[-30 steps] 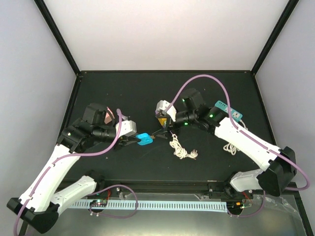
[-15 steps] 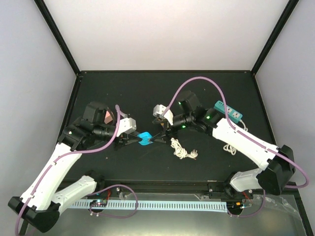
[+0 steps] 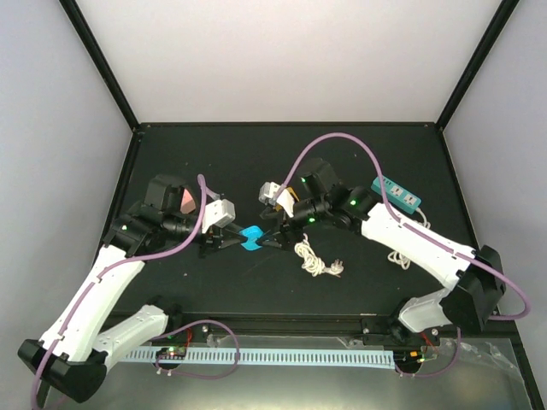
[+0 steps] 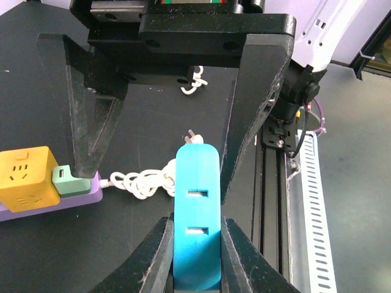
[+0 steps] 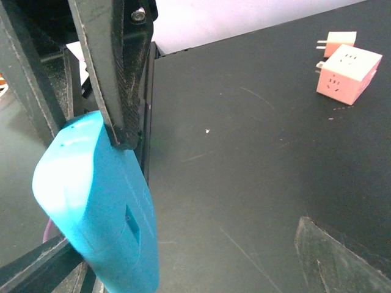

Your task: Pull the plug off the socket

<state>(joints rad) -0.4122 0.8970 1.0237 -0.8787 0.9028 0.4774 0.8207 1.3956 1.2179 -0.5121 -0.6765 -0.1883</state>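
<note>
The socket block [image 4: 197, 213] is bright cyan, with two dark slots. The surface [image 3: 205, 162] is matt black. One cube [image 4: 24, 177] is yellow, its base [image 4: 61, 204] lilac, and the plug [image 4: 72, 181] next to it pale green. The coiled cord [image 3: 318, 260] is white and the power strip [image 3: 396, 192] teal — another cube [image 5: 348, 73] is pink.

Black table [image 3: 214, 154] bears a white cord [image 3: 318, 260] and teal power strip [image 3: 396, 193].
</note>
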